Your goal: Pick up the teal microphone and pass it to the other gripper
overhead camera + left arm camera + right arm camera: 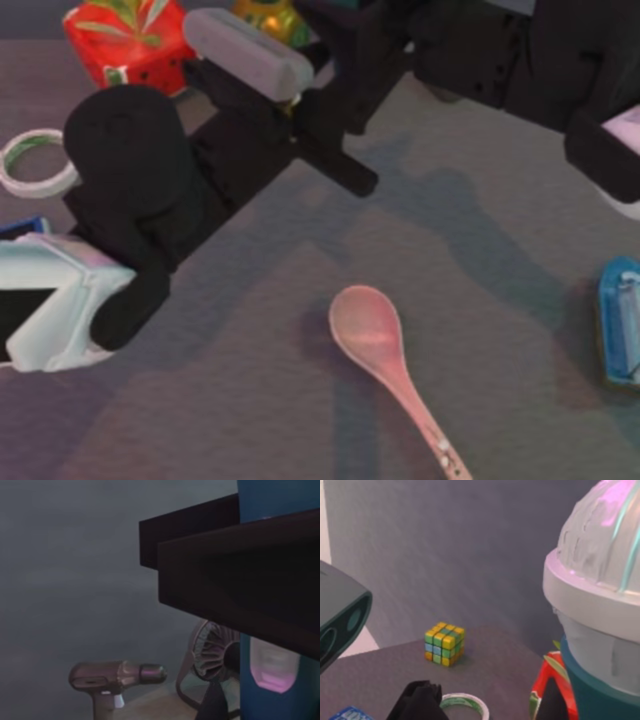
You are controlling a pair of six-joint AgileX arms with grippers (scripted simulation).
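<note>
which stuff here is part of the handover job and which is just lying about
Job: teal toy microphone with whitish-grey head, left gripper shut on its handle, right arm nearby.
Lying about: pink spoon, red carton, white tape roll, multicoloured cube, grey drill, small fan.

A grey tabletop (480,260) holds a pink spoon (385,360) near the front, a tape roll (35,165) and red carton (125,40) at left, and a light-blue flat item (620,320) at right.
</note>
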